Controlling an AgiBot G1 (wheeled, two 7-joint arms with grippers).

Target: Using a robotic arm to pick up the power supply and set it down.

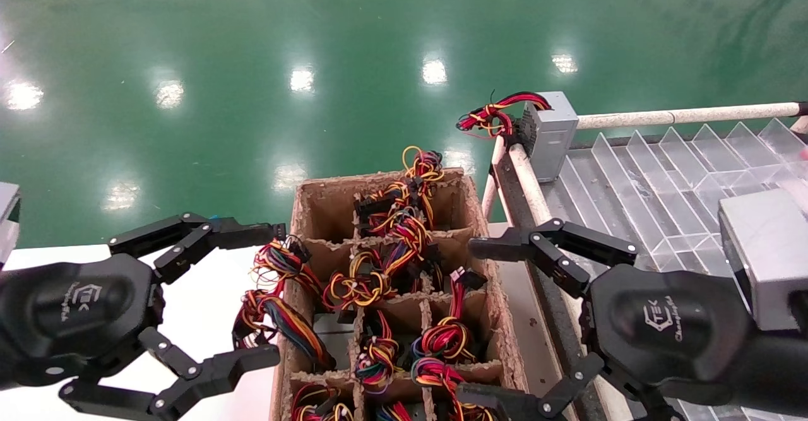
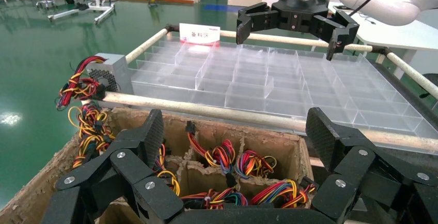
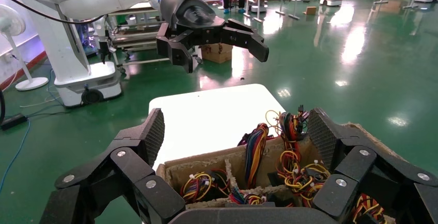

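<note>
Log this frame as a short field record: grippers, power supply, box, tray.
left gripper: open, beside the box's left wall, holding nothing
right gripper: open, at the box's right wall, holding nothing
power supply: on the divider tray's far left corner, wires hanging outward
cardboard box: divided cells full of coloured wire bundles
divider tray: clear, compartments otherwise bare

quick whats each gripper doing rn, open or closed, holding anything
Left gripper: fingers open, holding nothing, beside the cardboard box of wires.
Right gripper: fingers open, holding nothing, at the box's other side.
</note>
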